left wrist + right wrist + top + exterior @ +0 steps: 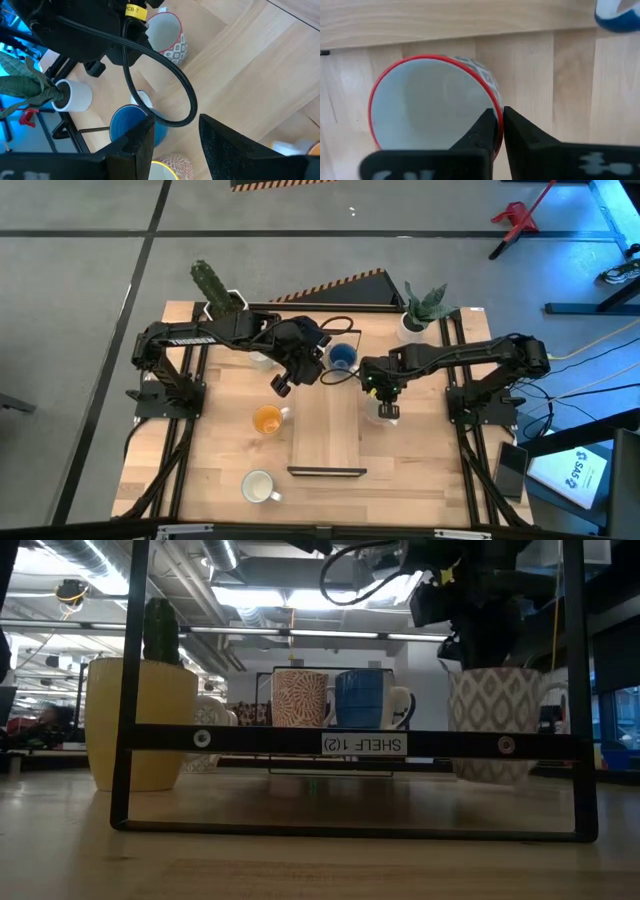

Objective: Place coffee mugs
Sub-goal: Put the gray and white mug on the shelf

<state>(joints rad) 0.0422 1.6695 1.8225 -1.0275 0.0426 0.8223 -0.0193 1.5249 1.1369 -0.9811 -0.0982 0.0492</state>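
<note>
1. Leftmost, a white mug point(259, 487) sat alone near the front left of the table point(225, 455), well apart from both arms. An orange mug point(267, 419) stood farther back, just left of the wooden shelf board point(326, 430).
2. Left gripper point(281, 385) hung above the table behind the orange mug, up-left of the board. Its wrist view showed the fingers point(135, 145) parted with nothing between them — open and idle.
3. Blue mug point(342, 357) stood at the back of the table near the centre, on the board's back end. The low view put a patterned mug point(300, 697) just beside it.
4. Right gripper point(385, 408) was over the table to the right of the board, at a red-rimmed patterned mug point(427, 102). In its wrist view the fingers were nearly together, pinching the mug's rim wall — one inside, one outside. So it held the mug by the rim.
5. Key relation: that mug stood on the table directly below the right gripper, mouth up, axis vertical. In the low view its base showed below the shelf bar point(350, 743), at the bar's right end — down at the table.
6. Judgement: the placement belonged to the right arm, since it held the mug to the right of the board. What remained looked like release, then withdrawal. A rim pinch risks tilt if the fingers open unevenly.
7. Far right at the back, a white plant pot point(413, 326) stood clear of the work.
</note>
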